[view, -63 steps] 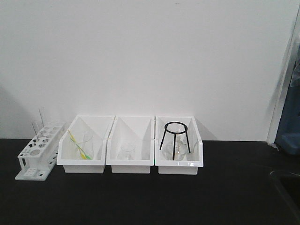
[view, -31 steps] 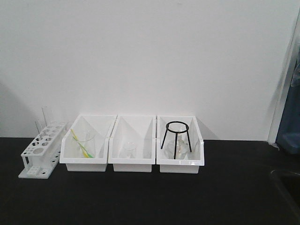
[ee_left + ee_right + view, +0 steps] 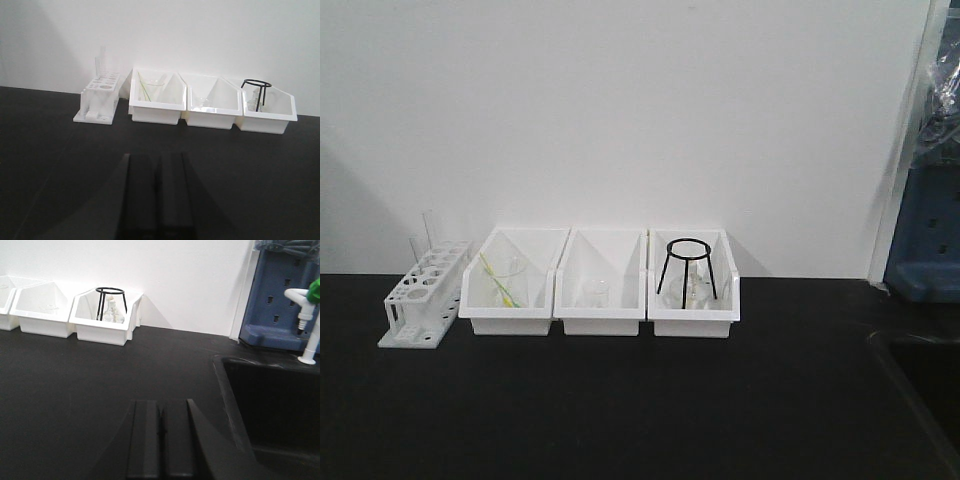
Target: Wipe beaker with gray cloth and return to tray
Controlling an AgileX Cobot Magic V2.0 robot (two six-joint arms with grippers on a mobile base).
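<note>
Front view: on the matte black bench (image 3: 620, 420), the glossy white plastic middle bin (image 3: 603, 325) holds the beaker (image 3: 592, 293), small, clear and cylindrical. The bin to its left holds a glass with yellow-green sticks (image 3: 503, 275). The bin to its right holds a black wire tripod (image 3: 664, 272).

Left wrist view: the left gripper (image 3: 156, 167), in front of the middle bin, has its flat dark fingers pressed together, holding nothing.

Right wrist view: the right gripper (image 3: 160, 410) is likewise closed and empty. A sunken black sink (image 3: 280, 405) lies far to the right of the middle bin.
</note>
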